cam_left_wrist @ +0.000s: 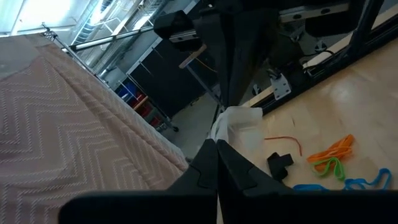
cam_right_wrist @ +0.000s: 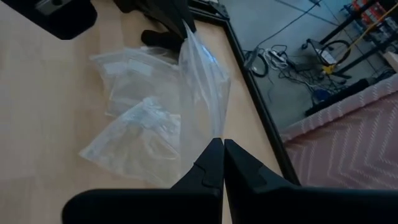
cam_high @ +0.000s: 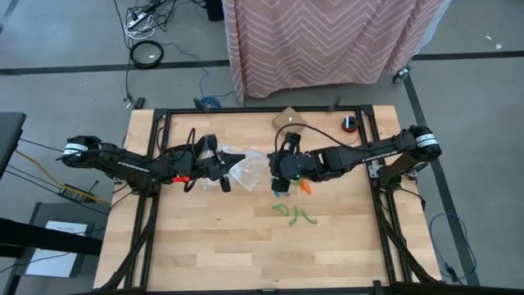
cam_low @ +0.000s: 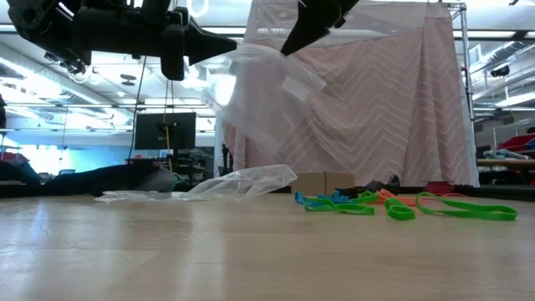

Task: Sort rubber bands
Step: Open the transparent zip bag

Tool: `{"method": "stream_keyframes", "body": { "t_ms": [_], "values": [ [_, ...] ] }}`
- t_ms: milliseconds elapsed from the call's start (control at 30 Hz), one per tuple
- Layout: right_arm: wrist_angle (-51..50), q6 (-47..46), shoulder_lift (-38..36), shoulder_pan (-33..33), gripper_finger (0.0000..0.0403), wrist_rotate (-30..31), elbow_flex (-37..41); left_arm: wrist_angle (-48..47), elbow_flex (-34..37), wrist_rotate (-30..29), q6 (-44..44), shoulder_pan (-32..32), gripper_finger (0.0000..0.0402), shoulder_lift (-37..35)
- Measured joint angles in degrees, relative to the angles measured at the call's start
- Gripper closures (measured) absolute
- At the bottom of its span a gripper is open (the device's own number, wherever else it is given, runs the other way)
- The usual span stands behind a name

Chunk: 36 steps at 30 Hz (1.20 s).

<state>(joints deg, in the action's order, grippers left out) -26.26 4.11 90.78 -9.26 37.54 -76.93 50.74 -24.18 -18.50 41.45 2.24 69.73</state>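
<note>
Above table centre, both pincers clamp one clear zip bag (cam_low: 259,71).
Left gripper (cam_high: 224,168) fingers together on the bag's left edge, right gripper (cam_high: 277,174) pinched on its other edge; bag lifted between them. Rubber bands (cam_high: 295,215) lie on table just below-right of right gripper, untouched; spare bags (cam_right_wrist: 134,112) beneath.
</note>
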Motion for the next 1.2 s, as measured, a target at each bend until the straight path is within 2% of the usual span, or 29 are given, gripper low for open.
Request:
{"method": "stream_keyframes", "body": {
  "t_ms": [267,400,700,967,1200],
  "values": [
    [0.8,-1.5,0.0,0.1,0.0403,-3.9,0.0,0.1,0.0,0.1,-1.2,0.0,0.0401,0.0],
    [5.5,-1.1,0.0,0.3,0.0403,-6.1,2.4,0.4,0.0,0.4,-2.3,0.0,0.0401,0.0],
    [14.0,-0.4,0.1,0.7,0.0403,-6.2,8.4,0.9,0.0,0.7,-3.1,0.0,0.0401,0.1],
    [17.4,1.0,0.1,2.2,0.0403,-6.1,8.6,4.1,0.0,2.7,-6.5,0.0,0.0401,3.2],
    [18.8,0.6,0.1,2.2,0.0403,-7.4,8.6,7.1,0.0,1.5,-7.1,0.0,0.0401,6.1]
  ]
}}
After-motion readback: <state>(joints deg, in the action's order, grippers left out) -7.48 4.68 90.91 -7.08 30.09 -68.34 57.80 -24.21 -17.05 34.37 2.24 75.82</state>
